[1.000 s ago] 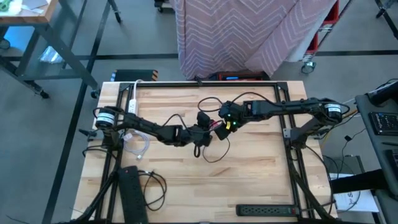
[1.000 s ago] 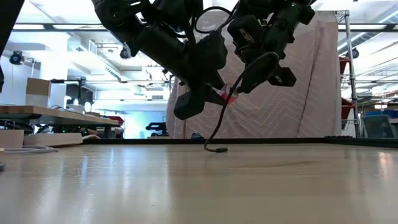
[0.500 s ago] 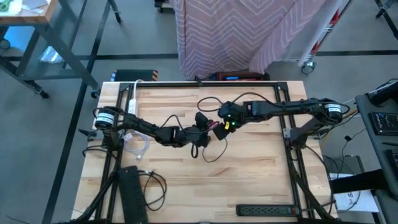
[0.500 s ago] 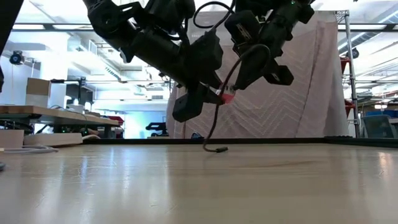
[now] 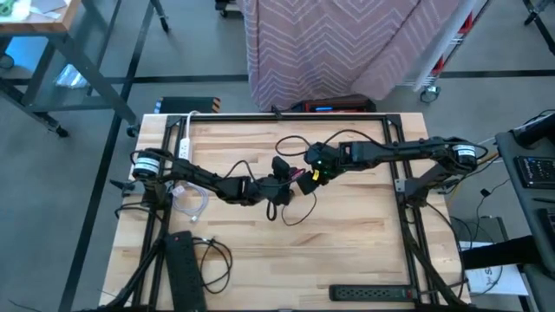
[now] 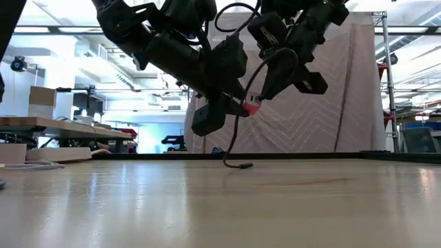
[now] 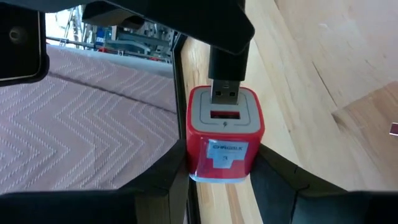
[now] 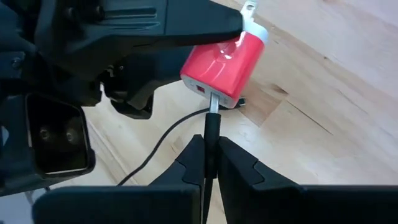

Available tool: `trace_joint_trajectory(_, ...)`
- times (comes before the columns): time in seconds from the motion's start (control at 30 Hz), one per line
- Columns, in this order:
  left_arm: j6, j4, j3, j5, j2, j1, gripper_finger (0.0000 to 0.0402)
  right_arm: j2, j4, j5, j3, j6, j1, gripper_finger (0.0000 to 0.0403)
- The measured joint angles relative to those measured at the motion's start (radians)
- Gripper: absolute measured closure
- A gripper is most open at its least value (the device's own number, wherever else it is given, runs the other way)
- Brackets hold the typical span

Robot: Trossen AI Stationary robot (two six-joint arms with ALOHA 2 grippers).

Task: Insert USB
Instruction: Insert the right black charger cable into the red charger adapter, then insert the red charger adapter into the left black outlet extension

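A red cube-shaped USB charger (image 7: 225, 134) with a grey port face is in my left gripper (image 7: 221, 177), above the middle of the table (image 5: 347, 251). My right gripper (image 8: 212, 163) is shut on a black USB plug (image 8: 212, 134). The plug's metal tip (image 7: 225, 93) stands at the charger's port (image 7: 225, 115); whether it has entered, I cannot tell. In the low view the charger (image 6: 251, 107) hangs clear of the table. The black cable (image 6: 234, 138) droops from the plug, and its far end (image 6: 239, 165) lies on the wood. My left gripper pinches the charger's two opposite side walls (image 7: 193, 155) between its two fingers (image 7: 165, 180), near the end away from the port. The fingers come nearly level from the table's left. The charger is lifted clear, its port face turned toward my right gripper. My right gripper pinches the plug's black housing (image 8: 212, 140) between its two fingers (image 8: 193, 158), which lie along it. It slants down from the table's right. The metal tip (image 8: 214, 102) points at the charger's face, and the cable hangs slack behind.
A white power strip (image 5: 185, 139) lies at the far left and a white cable (image 5: 192, 201) near the left arm. One black power strip (image 5: 182, 269) lies at the near left, another (image 5: 373, 293) along the near edge. Black cable loops (image 5: 299, 212) lie at the near left.
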Motion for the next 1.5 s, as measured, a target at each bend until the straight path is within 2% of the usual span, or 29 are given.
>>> trace_joint_trajectory(0.53,-0.002,-0.003,-0.001,-0.019,-0.005,-0.042,0.0276,0.001,-0.019,0.012,-0.010,-0.032,-0.027,0.0390)
trace_joint_trajectory(1.0,-0.042,-0.021,-0.002,-0.013,-0.011,-0.044,0.0276,0.002,-0.016,-0.009,-0.012,-0.313,-0.029,0.0380)
trace_joint_trajectory(1.13,-0.164,-0.067,0.000,0.023,-0.034,-0.047,0.0276,-0.010,-0.019,-0.007,-0.006,-0.365,-0.029,0.0333)
trace_joint_trajectory(1.3,-0.286,-0.092,-0.028,0.027,-0.056,-0.048,0.0276,-0.084,-0.026,0.039,-0.013,-0.366,-0.010,0.0240)
trace_joint_trajectory(1.4,-0.346,-0.091,-0.050,0.003,-0.084,-0.047,0.0276,-0.162,-0.013,0.159,-0.050,-0.324,0.045,0.0185)
trace_joint_trajectory(1.5,-0.376,-0.051,-0.070,-0.010,-0.111,-0.045,0.0276,-0.234,0.093,0.273,-0.130,-0.253,0.097,0.0137)
